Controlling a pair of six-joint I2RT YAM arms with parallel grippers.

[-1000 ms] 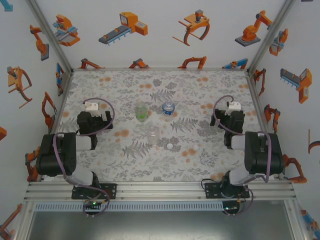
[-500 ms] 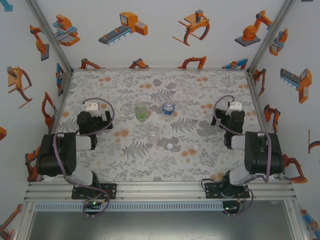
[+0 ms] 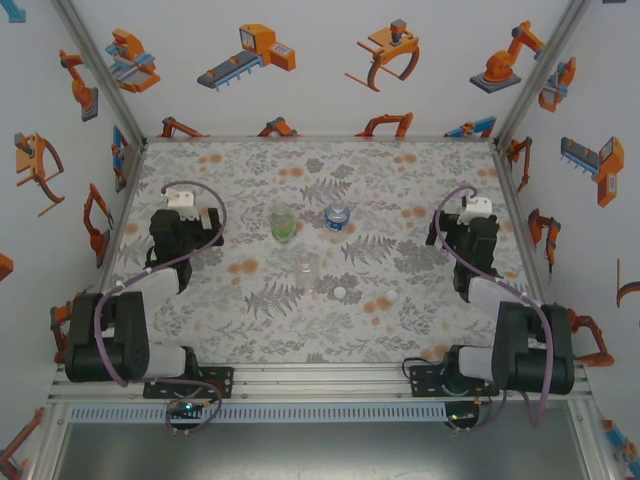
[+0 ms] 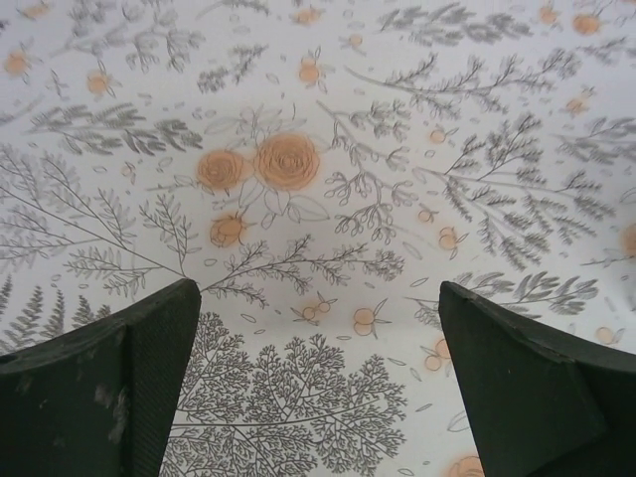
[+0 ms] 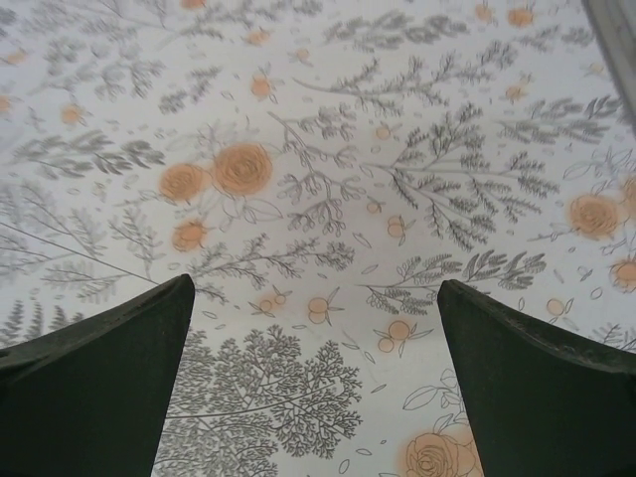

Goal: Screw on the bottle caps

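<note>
Three bottles stand upright mid-table: a green-tinted bottle point(image 3: 283, 226), a bottle with a blue label point(image 3: 338, 217) to its right, and a plain clear bottle point(image 3: 309, 270) nearer the arms. A small white bottle cap point(image 3: 340, 292) lies on the cloth just right of the clear bottle. My left gripper point(image 3: 183, 230) hangs over the left side of the table, well left of the bottles. My right gripper point(image 3: 468, 234) hangs over the right side. In the wrist views the left gripper point(image 4: 318, 288) and the right gripper point(image 5: 316, 281) are both open over bare floral cloth, nothing between their fingers.
The floral tablecloth point(image 3: 250, 330) covers the whole table. White walls with robot pictures close it in at the left, back and right. An aluminium rail point(image 3: 320, 378) carrying both arm bases runs along the near edge.
Both arms have raised their grippers: their elbows moved back toward the near rail and both grippers rose almost straight up. Bottles and cap have not moved.
</note>
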